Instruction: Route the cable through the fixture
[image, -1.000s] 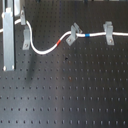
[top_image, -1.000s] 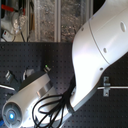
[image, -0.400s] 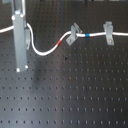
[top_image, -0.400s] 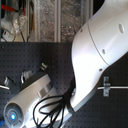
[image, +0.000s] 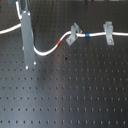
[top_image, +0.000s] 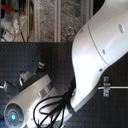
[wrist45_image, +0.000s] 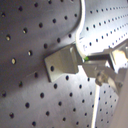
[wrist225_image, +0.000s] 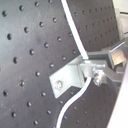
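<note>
where the white cable (image: 47, 51) sags across the upper half of the first exterior view, it runs from the left edge behind the tall upright grey gripper (image: 27, 40) in the upper left, then rises past its red band to the tilted clip (image: 73, 34) and past its blue band to the squat clip (image: 108, 32) at upper right. in both wrist views the cable (wrist225_image: 75, 37) crosses the grey gripper over the perforated board (image: 65, 95). i cannot tell how far the gripper is open, nor whether it holds anything.
</note>
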